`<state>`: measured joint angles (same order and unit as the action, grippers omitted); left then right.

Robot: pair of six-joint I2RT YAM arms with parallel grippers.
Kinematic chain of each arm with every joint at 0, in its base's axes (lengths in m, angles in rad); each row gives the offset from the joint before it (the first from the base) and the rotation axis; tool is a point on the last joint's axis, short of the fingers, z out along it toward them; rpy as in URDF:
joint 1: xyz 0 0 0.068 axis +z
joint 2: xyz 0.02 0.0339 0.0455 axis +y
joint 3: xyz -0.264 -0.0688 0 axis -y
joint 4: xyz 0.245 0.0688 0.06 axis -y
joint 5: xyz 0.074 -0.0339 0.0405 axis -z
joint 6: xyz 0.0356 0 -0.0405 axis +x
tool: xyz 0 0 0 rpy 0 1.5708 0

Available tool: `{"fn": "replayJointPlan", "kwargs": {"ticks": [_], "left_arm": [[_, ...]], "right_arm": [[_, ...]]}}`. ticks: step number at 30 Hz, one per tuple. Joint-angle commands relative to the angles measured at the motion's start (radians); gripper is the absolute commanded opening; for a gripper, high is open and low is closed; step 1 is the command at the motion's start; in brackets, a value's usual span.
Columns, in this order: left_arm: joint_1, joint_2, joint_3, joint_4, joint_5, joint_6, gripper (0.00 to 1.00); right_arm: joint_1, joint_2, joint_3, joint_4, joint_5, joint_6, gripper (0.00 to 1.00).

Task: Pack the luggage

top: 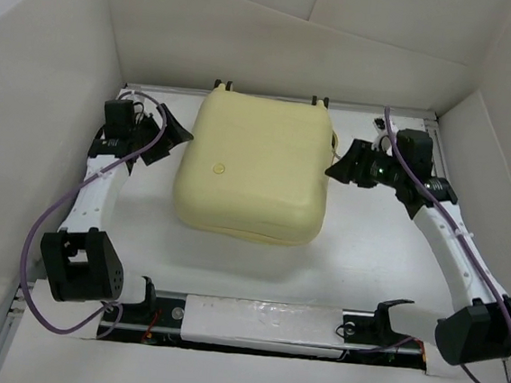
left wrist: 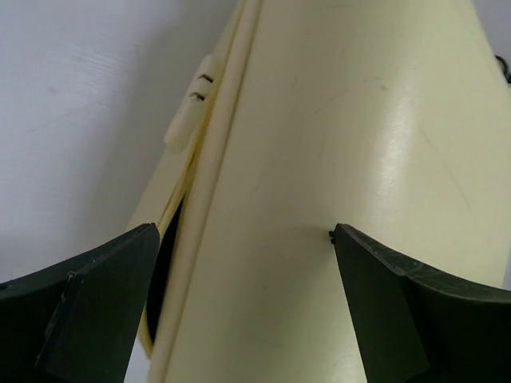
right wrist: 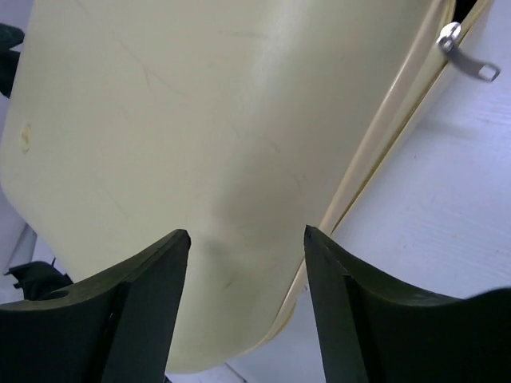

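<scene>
From above, the luggage (top: pixel 253 169) lies flat with its pale yellow shell up, in the middle of the table (top: pixel 374 275) and towards its far edge, well apart from the near edge where the arm bases sit. A small round mark (top: pixel 220 165) shows on the shell's left half, and small dark fittings (top: pixel 222 85) stick out on the side that faces the table's far edge. The left gripper (top: pixel 171 143) stands just beside the luggage's left side with its jaws spread wide, and nothing is between them. The right gripper (top: pixel 342 161) stands just beside the right side, also spread and empty; whether its tips touch the shell cannot be told. White boards (top: pixel 39 89) wall in the table on the left, the far side and the right. In the left wrist view, the left gripper (left wrist: pixel 245 231) is wide, its dark fingers (left wrist: pixel 96 303) at the two lower corners, with the luggage (left wrist: pixel 359 120) filling the space ahead. A dark slit (left wrist: pixel 164 263) runs along the seam beside the left-hand finger. In the right wrist view, the right gripper (right wrist: pixel 246 233) is open less widely, with the luggage (right wrist: pixel 200 104) close in front. A small metal pull (right wrist: pixel 463 52) hangs by the seam at the upper right, over the white table (right wrist: pixel 447 239).
</scene>
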<state>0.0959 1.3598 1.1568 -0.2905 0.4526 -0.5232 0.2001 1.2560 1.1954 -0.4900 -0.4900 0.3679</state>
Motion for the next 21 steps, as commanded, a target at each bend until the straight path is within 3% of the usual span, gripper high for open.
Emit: {"fn": "replayJointPlan", "kwargs": {"ticks": [1, 3, 6, 7, 12, 17, 21], "left_arm": [[0.002, -0.091, 0.003, -0.079, 0.006, 0.058, 0.87], [-0.027, -0.189, 0.003, -0.13, -0.081, 0.081, 0.87], [-0.059, -0.339, -0.017, -0.225, -0.129, 0.091, 0.74], [-0.079, -0.35, -0.035, -0.31, -0.202, 0.091, 0.72], [-0.13, -0.471, -0.175, -0.348, -0.256, 0.046, 0.63], [-0.13, -0.466, -0.126, -0.339, -0.166, 0.012, 0.57], [-0.146, -0.412, -0.005, -0.299, -0.05, -0.009, 0.54]], "right_arm": [[0.019, -0.104, -0.11, -0.024, -0.047, -0.053, 0.66], [0.019, -0.2, -0.176, 0.014, -0.084, -0.053, 0.62], [0.03, -0.314, -0.308, 0.114, -0.182, -0.011, 0.46], [0.042, -0.326, -0.331, 0.123, -0.202, 0.003, 0.43], [0.131, -0.314, -0.353, 0.021, -0.24, -0.036, 0.18], [0.271, -0.202, -0.326, -0.061, -0.138, -0.113, 0.19], [0.338, -0.06, -0.271, -0.006, -0.088, -0.127, 0.16]]}}
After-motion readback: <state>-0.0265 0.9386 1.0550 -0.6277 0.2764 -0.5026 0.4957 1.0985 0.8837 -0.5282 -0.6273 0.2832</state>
